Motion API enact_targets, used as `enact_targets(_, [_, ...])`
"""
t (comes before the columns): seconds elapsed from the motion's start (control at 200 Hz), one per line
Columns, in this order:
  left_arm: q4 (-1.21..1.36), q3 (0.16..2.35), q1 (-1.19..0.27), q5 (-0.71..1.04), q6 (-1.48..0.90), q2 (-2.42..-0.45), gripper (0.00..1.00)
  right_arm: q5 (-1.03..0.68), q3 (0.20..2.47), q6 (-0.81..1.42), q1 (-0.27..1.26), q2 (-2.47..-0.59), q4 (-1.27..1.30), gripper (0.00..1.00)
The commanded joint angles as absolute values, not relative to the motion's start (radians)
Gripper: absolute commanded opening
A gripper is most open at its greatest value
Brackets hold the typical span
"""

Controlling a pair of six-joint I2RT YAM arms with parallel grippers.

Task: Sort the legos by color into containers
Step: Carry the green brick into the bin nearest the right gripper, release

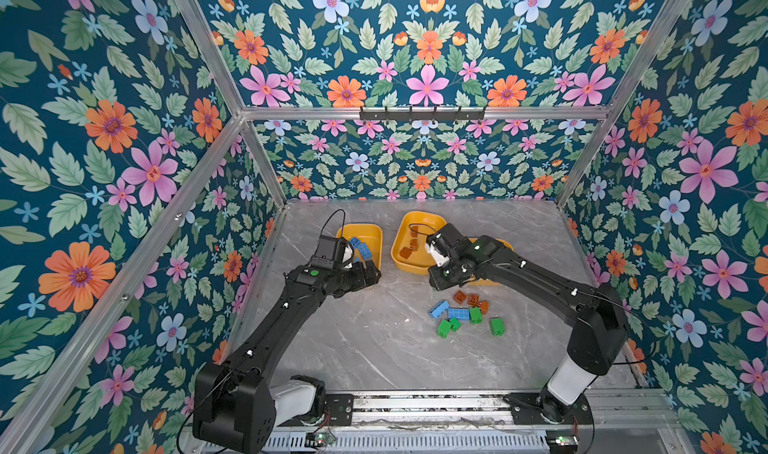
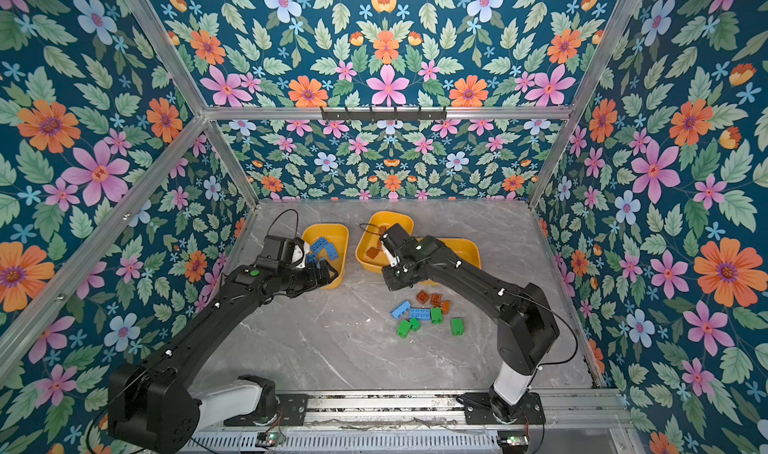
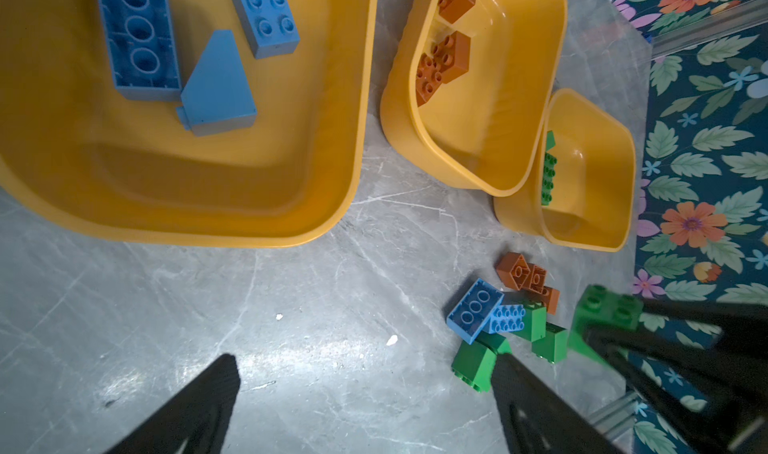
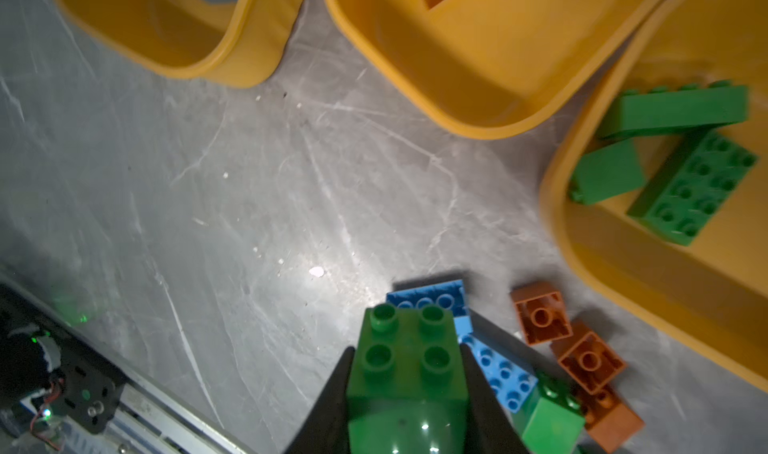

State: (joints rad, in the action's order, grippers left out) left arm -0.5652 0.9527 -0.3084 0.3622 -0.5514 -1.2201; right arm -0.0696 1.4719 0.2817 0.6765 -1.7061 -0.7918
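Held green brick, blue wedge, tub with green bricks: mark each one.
held green brick (image 4: 405, 360): right wrist view, studded top face.
blue wedge (image 3: 220, 86): left wrist view, flat upward face.
tub with green bricks (image 4: 555, 182): right wrist view, bare rim.

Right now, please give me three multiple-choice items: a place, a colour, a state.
1. The tub with brown bricks stands: A) middle of the three B) leftmost C) rightmost
2. The brick in the right gripper is: A) blue B) green C) brown
3. The left gripper is: A) open, empty B) shut on a blue brick C) shut, empty
Key: 1 A, the tub with blue bricks and the tub with green bricks flank it; 2 B, green studs show; 3 A, its fingers stand wide apart, nothing between.
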Motion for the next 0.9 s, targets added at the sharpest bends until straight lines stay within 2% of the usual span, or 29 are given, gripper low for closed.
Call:
enact_targets(0.0, [-0.514, 0.966, -0.309, 0.401, -0.585, -1.225, 0.97, -0.107, 1.486, 0.257, 0.584, -1.709, -0.815, 0.22])
enact_targets(0.26, [-0.454, 0.965, -0.309, 0.433, -0.623, -1.250, 0.97, -0.157, 1.505, 0.224, 0.380, -1.781, -0.769, 0.22])
enact_targets(0.645, [-0.453, 0.960, -0.309, 0.413, -0.619, -1.285, 0.97, -0.225, 1.586, 0.254, 0.348, -1.976, -0.726, 0.23])
enact_targets(0.725, [-0.458, 0.960, -0.309, 0.408, -0.614, -1.290, 0.97, -0.234, 1.590, 0.257, 0.347, -1.995, -0.727, 0.27])
enact_targets(0.895, [-0.472, 0.957, -0.307, 0.396, -0.601, -1.297, 0.97, -0.275, 1.570, 0.271, 0.348, -1.984, -0.725, 0.47])
